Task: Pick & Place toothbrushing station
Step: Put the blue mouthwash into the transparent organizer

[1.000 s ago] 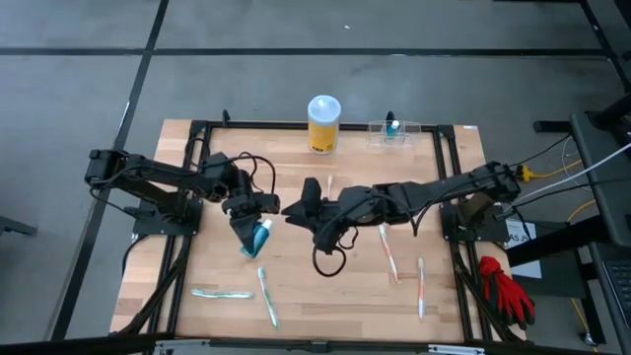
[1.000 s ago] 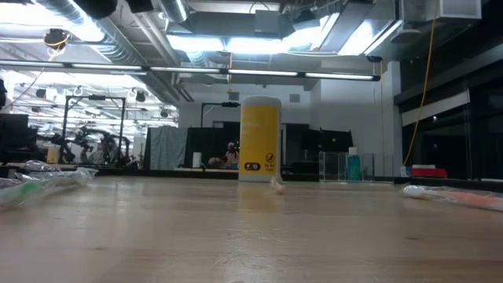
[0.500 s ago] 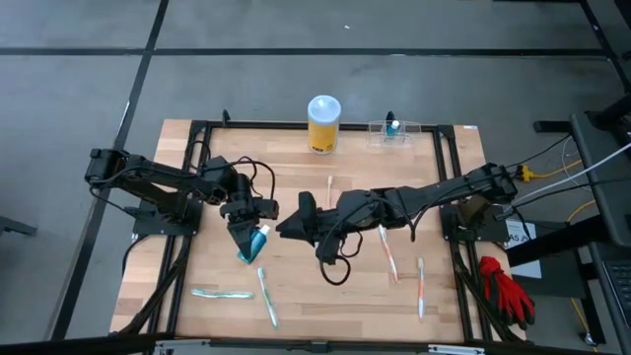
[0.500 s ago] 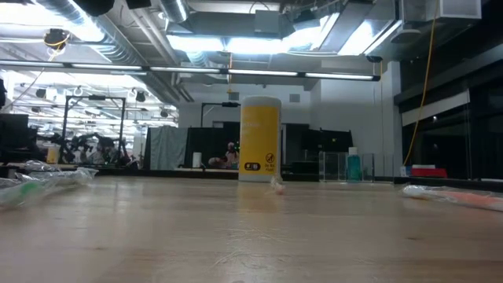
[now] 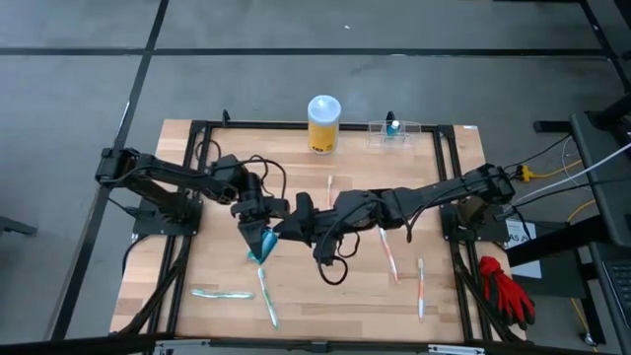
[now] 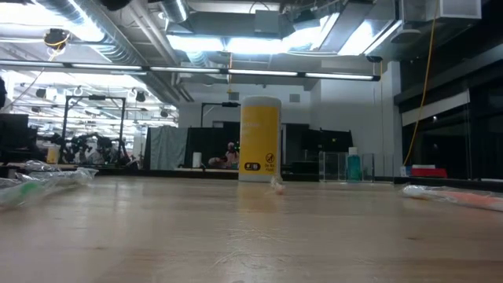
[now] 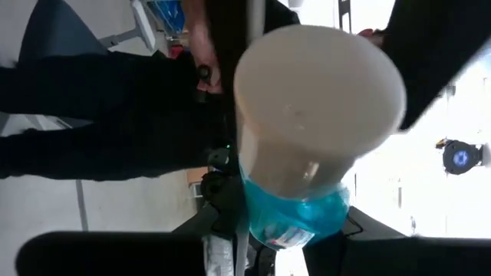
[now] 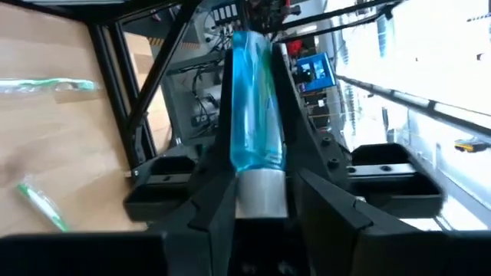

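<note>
I grip a blue toothpaste tube (image 5: 259,240) in my left gripper (image 5: 258,233) mid-table, its white cap between the fingers of my right gripper (image 5: 280,231), while the clear toothbrushing station (image 5: 394,132) sits at the far edge, beside the yellow canister (image 5: 323,124).

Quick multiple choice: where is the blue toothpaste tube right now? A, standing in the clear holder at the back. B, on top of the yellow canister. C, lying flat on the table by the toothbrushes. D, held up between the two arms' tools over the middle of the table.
D: the high view shows the blue toothpaste tube off the table, at the left tool, with the right tool closing in; the right wrist view shows dark fingers flanking it.
</note>
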### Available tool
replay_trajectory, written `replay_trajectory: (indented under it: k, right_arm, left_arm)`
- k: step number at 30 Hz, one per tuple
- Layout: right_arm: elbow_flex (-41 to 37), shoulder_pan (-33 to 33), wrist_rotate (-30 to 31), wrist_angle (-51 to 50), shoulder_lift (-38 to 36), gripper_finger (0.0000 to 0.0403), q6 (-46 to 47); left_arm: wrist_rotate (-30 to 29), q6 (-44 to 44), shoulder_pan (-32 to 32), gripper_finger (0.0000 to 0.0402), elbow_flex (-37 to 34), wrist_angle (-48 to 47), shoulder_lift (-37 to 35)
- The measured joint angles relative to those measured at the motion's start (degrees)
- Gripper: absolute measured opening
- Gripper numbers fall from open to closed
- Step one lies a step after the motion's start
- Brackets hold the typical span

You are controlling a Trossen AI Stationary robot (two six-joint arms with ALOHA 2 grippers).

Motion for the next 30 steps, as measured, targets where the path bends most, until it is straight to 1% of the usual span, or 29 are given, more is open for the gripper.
replay_trajectory:
  k: [2, 5, 11, 22, 30]
  right_arm:
    - [0.00, 0.22, 2.47, -0.56, 0.00, 0.0134, 0.01]
    - [0.00, 0.69, 5.10, -1.94, -0.02, 0.0134, 0.01]
    - [0.00, 2.16, 7.47, -2.69, -0.02, 0.0134, 0.67]
    - [0.00, 2.99, 7.74, -3.18, -0.04, 0.0133, 1.55]
    - [0.00, 3.50, 8.98, -3.34, -0.12, 0.0096, 1.90]
  left_arm:
    - [0.09, 0.23, 0.00, 0.0079, 1.72, 0.18, 1.65]
    - [0.13, 0.16, -0.53, 0.0081, 2.13, 0.43, 2.73]
    - [0.23, 0.09, -1.55, 0.0079, 2.15, 0.57, 3.11]
    - [0.14, 0.99, -1.33, 0.0080, 2.15, 0.85, 3.57]
    - [0.25, 1.43, -1.33, 0.0084, 2.13, 0.75, 3.57]
